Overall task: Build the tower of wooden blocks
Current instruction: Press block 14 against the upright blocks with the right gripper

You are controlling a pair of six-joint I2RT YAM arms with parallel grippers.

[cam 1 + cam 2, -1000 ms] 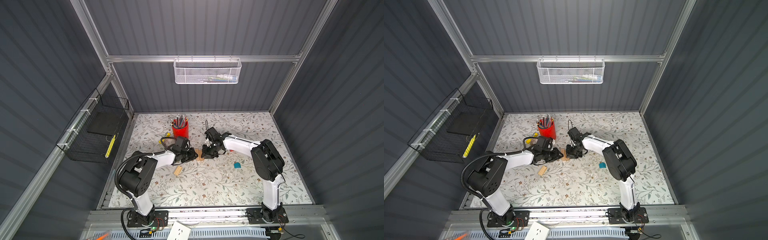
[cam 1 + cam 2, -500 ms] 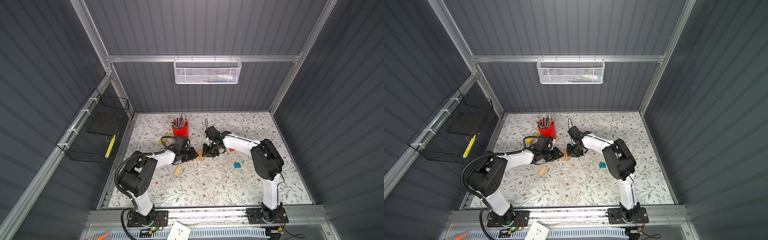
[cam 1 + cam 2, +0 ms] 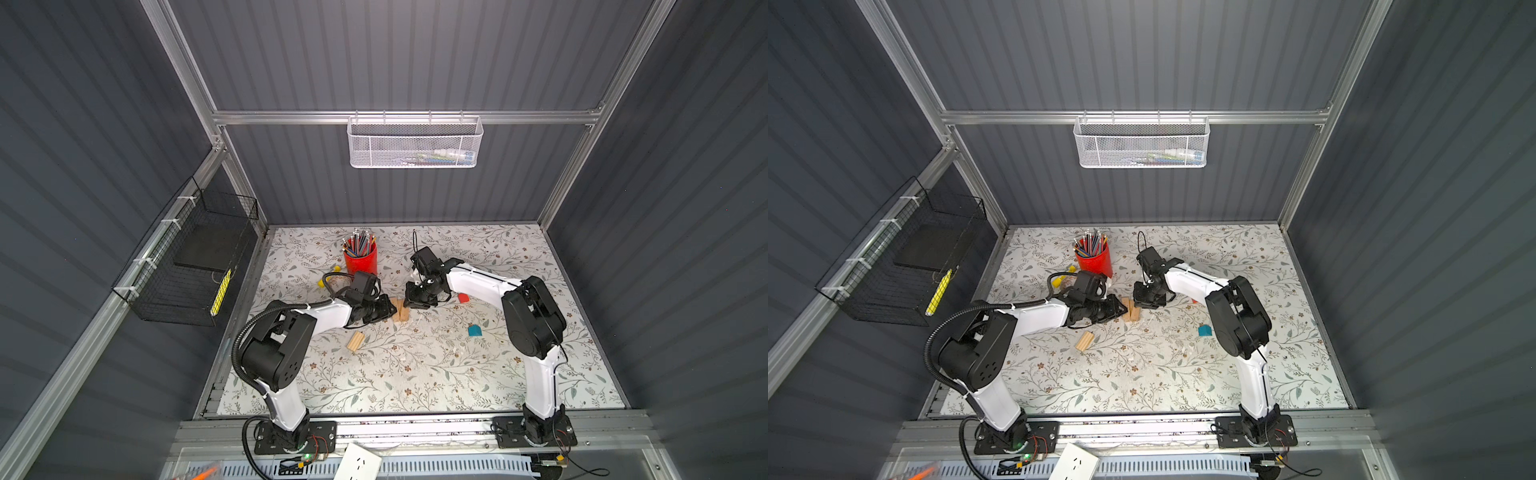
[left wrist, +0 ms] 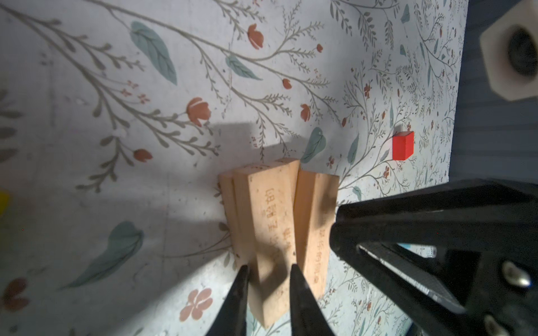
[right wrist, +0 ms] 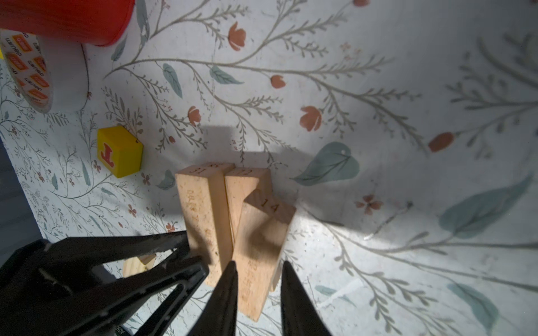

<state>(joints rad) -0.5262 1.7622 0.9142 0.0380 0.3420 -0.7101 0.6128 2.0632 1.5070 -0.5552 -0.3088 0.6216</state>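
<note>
Floral mat point(image 3: 415, 374); left hand point(image 4: 268, 267) pinches plank, right hand point(image 5: 259, 264) empty; grip pts shadowed.

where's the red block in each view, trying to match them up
top view: red block in full beside the right arm
top view: only a sliver beside that arm
left wrist: plain to see, beyond the plank cluster
right wrist: not in it
shared landmark: the plank cluster, in all four
</note>
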